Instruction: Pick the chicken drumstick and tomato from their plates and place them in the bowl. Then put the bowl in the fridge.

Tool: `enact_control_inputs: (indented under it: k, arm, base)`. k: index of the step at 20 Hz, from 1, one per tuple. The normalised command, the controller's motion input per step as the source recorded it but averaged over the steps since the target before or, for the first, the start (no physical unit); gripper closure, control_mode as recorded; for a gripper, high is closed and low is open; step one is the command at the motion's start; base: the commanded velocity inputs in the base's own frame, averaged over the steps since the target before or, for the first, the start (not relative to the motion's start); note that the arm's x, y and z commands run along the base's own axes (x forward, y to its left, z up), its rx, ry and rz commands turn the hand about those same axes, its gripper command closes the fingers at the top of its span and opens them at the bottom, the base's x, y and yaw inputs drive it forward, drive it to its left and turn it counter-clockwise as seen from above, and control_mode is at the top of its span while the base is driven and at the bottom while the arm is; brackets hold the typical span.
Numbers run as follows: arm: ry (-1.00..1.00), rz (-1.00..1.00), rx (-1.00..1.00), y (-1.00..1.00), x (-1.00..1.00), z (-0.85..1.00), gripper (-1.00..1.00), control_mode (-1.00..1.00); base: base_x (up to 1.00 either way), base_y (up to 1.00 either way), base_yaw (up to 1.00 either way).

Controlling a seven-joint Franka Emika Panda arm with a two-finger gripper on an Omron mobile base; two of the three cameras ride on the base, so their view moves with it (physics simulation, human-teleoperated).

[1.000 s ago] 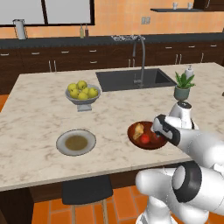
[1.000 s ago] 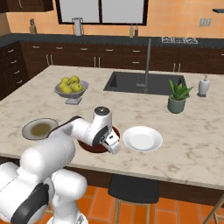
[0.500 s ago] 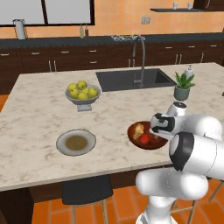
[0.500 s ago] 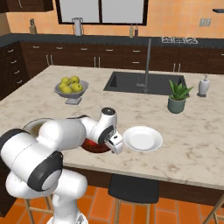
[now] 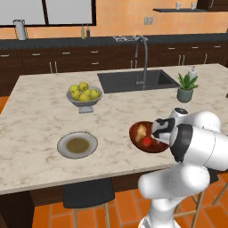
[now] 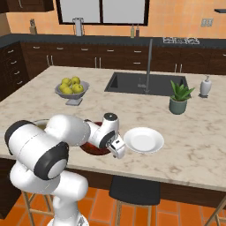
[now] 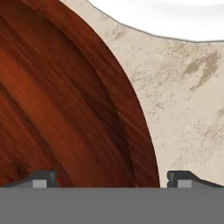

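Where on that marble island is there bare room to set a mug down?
Free: the wide stretch left of the apple bowl and grey plate, and the marble between sink and white plate. Crowded: the front edge, where the pincer straddles the wooden bowl's rim.

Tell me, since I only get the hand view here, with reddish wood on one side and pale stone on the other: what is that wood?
Observer: It is the bowl, sitting on the island counter; its rim runs between the gripper's two fingertips.
Visitor: Is anything in it?
Observer: Yes. The left base view shows the chicken drumstick and the tomato lying inside.
Visitor: And the white curve at the top of my picture?
Observer: That is the white plate, bare, right beside the bowl.
Visitor: Is there another plate?
Observer: A grey plate with a brownish centre lies further along the counter, with no food on it.
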Motion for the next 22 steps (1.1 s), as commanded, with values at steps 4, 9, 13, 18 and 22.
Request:
enact_control_inputs:
  k: [4, 9, 13, 18, 22]
  arm:
    - [0.00, 0.00, 0.00, 0.04, 0.10, -0.09, 1.00, -1.00]
    - [0.00, 0.00, 0.07, 0.00, 0.00, 0.01, 1.00, -1.00]
    - [0.00, 0.00, 0.16, 0.00, 0.00, 0.06, 1.00, -1.00]
    - [0.00, 0.00, 0.17, 0.00, -0.03, 0.36, 1.00, -1.00]
    - [0.00, 0.00, 0.14, 0.00, -0.26, 0.29, 1.00, -1.00]
  base:
    - [0.00, 0.00, 0.00]
    - [0.00, 0.00, 0.00]
    - [0.00, 0.00, 0.00]
    - [0.00, 0.00, 0.00]
    - [0.00, 0.00, 0.00]
